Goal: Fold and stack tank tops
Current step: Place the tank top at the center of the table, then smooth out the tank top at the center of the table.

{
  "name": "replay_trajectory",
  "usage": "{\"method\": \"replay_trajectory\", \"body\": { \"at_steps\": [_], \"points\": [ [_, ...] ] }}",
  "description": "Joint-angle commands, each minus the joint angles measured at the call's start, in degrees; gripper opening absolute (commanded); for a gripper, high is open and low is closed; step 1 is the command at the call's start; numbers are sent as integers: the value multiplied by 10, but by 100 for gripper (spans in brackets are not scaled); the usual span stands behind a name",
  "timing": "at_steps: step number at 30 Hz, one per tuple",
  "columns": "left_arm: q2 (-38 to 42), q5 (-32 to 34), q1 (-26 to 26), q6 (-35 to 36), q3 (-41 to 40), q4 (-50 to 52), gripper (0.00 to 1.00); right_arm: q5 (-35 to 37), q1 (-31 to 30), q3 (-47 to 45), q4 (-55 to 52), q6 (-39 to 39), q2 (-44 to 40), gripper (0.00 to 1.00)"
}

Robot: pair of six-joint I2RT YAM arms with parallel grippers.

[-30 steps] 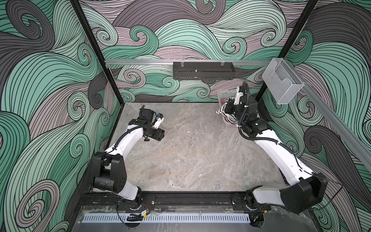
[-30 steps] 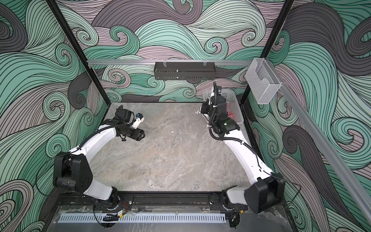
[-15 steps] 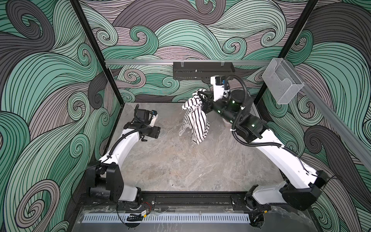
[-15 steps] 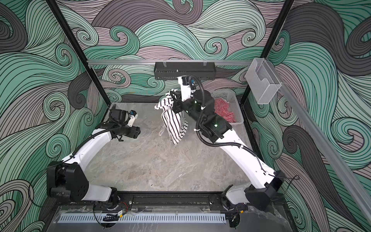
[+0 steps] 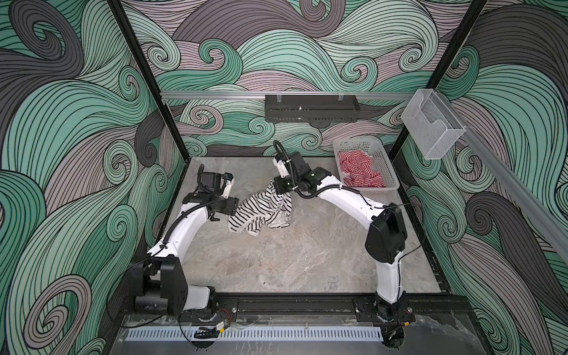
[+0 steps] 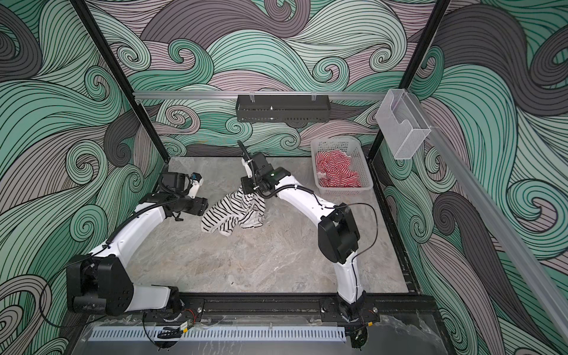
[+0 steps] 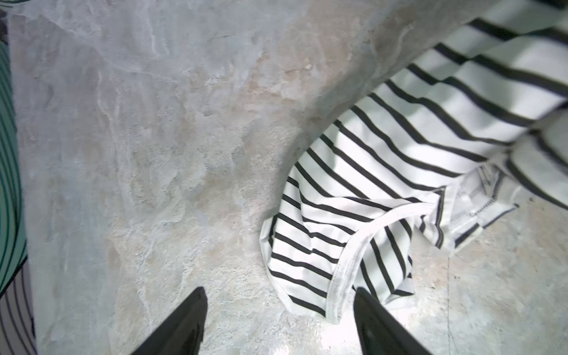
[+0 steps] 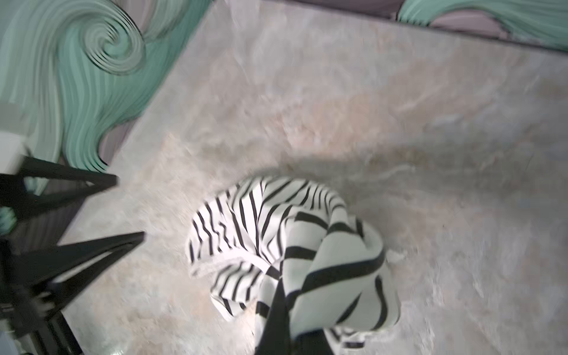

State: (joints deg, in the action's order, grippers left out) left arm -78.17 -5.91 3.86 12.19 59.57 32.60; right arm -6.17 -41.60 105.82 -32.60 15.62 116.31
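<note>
Progress is slight: nothing is folded and nothing is stacked. Furthest left, the left end effector [image 7: 278,310] hangs low over the tabletop [image 5: 292,255], jaws spread with nothing between them, just beside the left edge of the black-and-white tank top [image 5: 261,212]. That top lies crumpled in a heap toward the back middle of the tabletop, and one white-trimmed opening shows in the left wrist view. Its right end rises off the surface to the right end effector [image 5: 280,193], whose jaws are pressed together, pinching a bunch of striped cloth. Further right, the red-and-white tank top [image 5: 359,172] sits bunched inside the white basket [image 5: 388,172] in the back right corner. As I judge it, both tops need spreading, folding and stacking, and the red one must first come out. A black tray [image 5: 312,108] and a clear holder [image 5: 430,123] hang on the walls, well above the work. Little stands in the way, though the two arms crowd the heap.
</note>
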Motion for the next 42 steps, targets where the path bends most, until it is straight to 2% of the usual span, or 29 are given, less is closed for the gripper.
{"method": "replay_trajectory", "body": {
  "at_steps": [1,3,6,8,9,10,12,16,17,20,23,26,30,34,37,42],
  "points": [
    [-16,-68,7,28,6,11,78,-4,-16,16,-51,-8,-15,0],
    [-29,-68,17,34,12,16,77,-11,-32,15,-52,-23,-11,0],
    [-69,-66,24,32,36,39,78,-66,-46,22,-48,-24,10,0],
    [-90,-60,26,25,58,58,77,-117,-53,29,-48,-24,31,9],
    [-100,-53,26,22,65,63,77,-147,-56,29,-41,-24,39,17],
    [-110,-51,26,22,72,68,77,-176,-58,20,-28,-25,40,34],
    [-125,-51,28,24,80,75,77,-196,-57,-19,15,-14,22,57],
    [-133,-75,37,32,88,90,78,-138,-34,-140,99,18,-65,81],
    [-132,-87,41,37,87,92,78,-123,-26,-166,110,27,-86,83],
    [-131,-110,69,63,81,99,78,-66,3,-221,102,54,-131,83],
    [-138,-92,103,73,73,91,78,-37,40,-262,75,81,-145,81],
    [-155,-79,120,69,74,80,78,-60,77,-310,95,112,-146,77],
    [-198,-51,136,66,97,93,79,-68,92,-335,116,129,-128,75],
    [-219,-69,144,66,109,107,78,-81,97,-326,140,143,-94,73],
    [-208,-80,148,71,97,104,77,-86,97,-322,148,149,-83,71],
    [-149,-59,163,79,31,68,77,-88,98,-323,151,151,-83,70]
  ]
}}
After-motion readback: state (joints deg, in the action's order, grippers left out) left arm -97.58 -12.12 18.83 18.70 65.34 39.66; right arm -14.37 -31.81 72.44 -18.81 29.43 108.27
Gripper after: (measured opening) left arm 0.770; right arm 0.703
